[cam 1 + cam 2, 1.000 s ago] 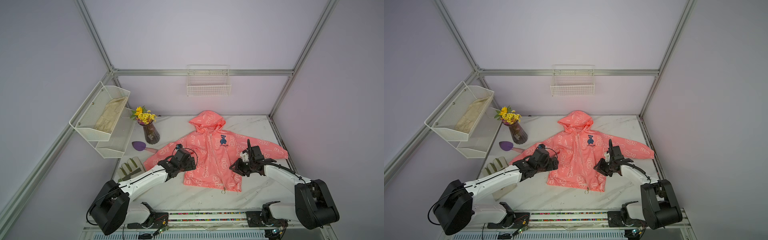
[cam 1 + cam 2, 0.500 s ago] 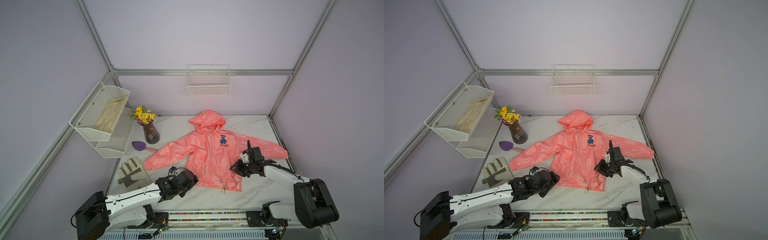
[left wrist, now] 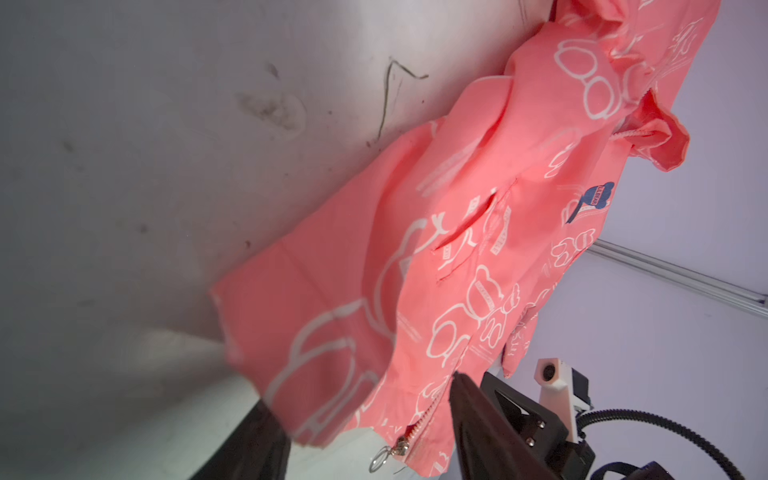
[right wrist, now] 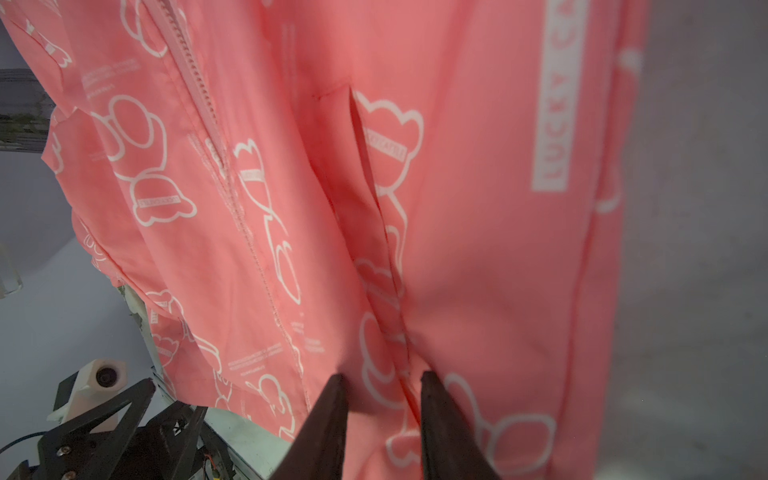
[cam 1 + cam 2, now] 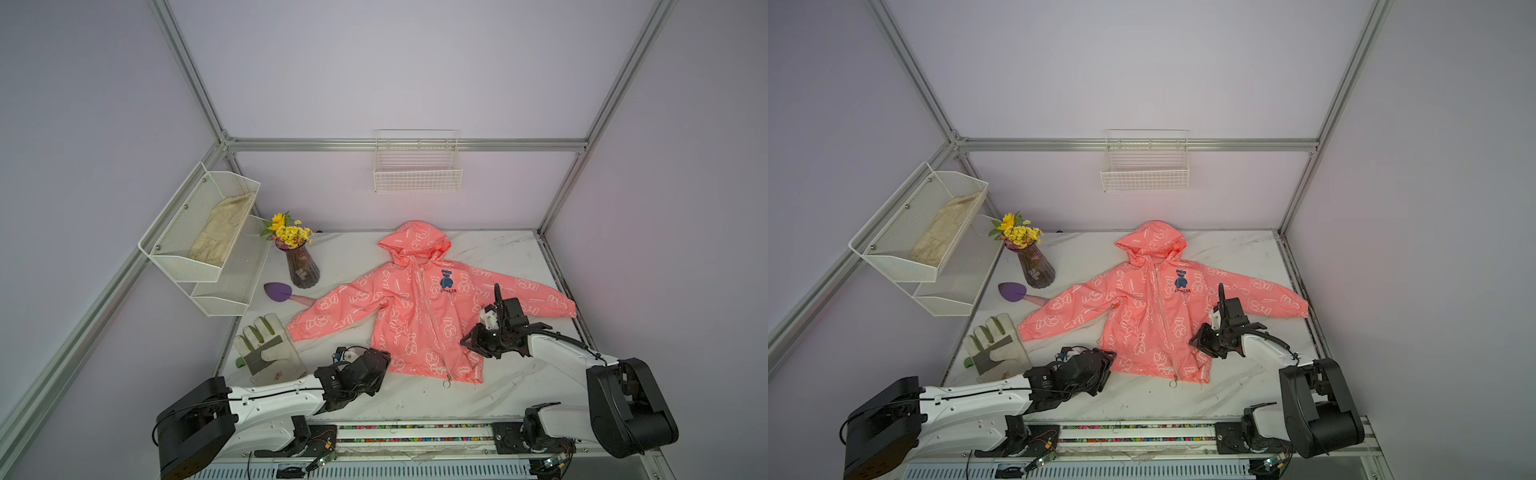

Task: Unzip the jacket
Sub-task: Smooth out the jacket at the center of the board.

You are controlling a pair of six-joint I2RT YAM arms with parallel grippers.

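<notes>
Jacket (image 5: 415,324): thin creased coral fabric | right gripper (image 4: 380,378) part open over it | left gripper (image 3: 359,392) spread

Plain lavender walls (image 5: 374,83), aluminium frame rails (image 5: 311,144) along the corners, white marble-patterned tabletop (image 5: 498,257), white wire basket (image 5: 417,178) on the back wall, two-tier mesh shelf (image 5: 183,262) on the left wall

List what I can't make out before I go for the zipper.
1) Left gripper: jaws cut off by the frame edge and blurred in the left wrist view; under its own body in both top views.
2) Zipper: upper end too small in both top views, cut off by the edge in the right wrist view.
3) Beige cloth in the shelf: partly behind mesh in both top views, too small to name.
</notes>
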